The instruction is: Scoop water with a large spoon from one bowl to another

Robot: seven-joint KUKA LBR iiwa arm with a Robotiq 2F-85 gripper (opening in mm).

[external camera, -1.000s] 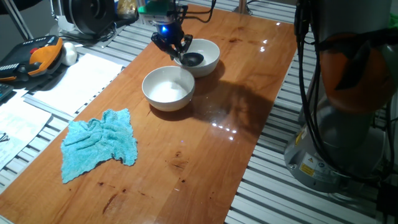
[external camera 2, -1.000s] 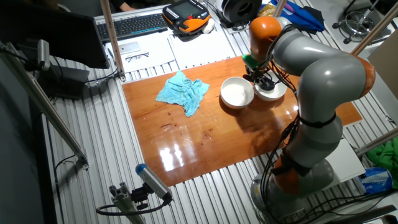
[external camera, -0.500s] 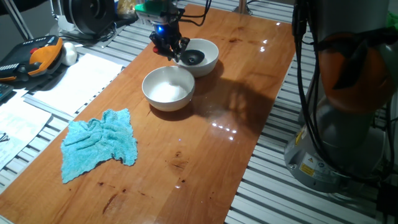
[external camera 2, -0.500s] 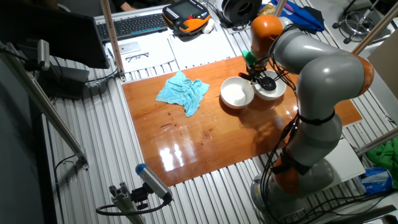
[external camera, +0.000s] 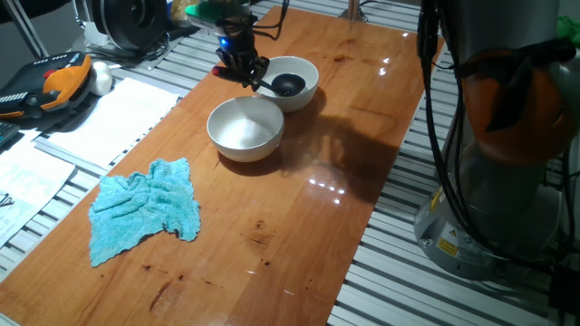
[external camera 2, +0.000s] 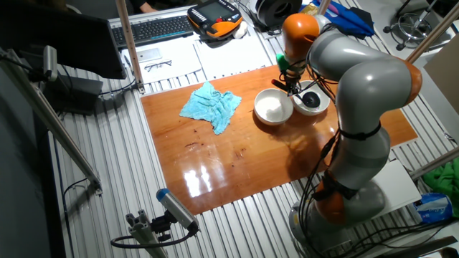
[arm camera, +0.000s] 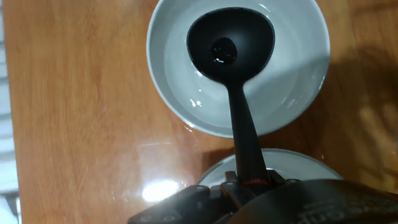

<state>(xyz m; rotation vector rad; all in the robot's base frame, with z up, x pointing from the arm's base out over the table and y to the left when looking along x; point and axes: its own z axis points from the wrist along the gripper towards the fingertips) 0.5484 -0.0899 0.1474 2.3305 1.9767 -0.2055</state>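
My gripper point(external camera: 239, 69) is shut on the handle of the black ladle point(external camera: 287, 86), well short of its red tip point(arm camera: 254, 182). The ladle's round scoop point(arm camera: 230, 42) sits inside the far white bowl point(external camera: 304, 98), which fills the top of the hand view point(arm camera: 166, 87). A small glint of water point(arm camera: 222, 51) lies in the scoop. Water in the bowl is hardly visible. The near white bowl point(external camera: 243, 149) stands just beside it, and its rim shows under my hand point(arm camera: 298, 159). In the other fixed view my gripper point(external camera 2: 290, 80) is at the far bowl's point(external camera 2: 322, 109) left side.
A crumpled blue cloth point(external camera: 145, 210) lies on the wooden table point(external camera: 299, 235) in front of the bowls. Papers point(external camera: 109, 118) and an orange handset point(external camera: 62, 83) lie off the table's left edge. The robot's base point(external camera: 507, 190) stands at the right.
My gripper has shifted a little left and toward the table's far edge with the ladle. The scoop has stayed in the far bowl and slid slightly toward its middle.
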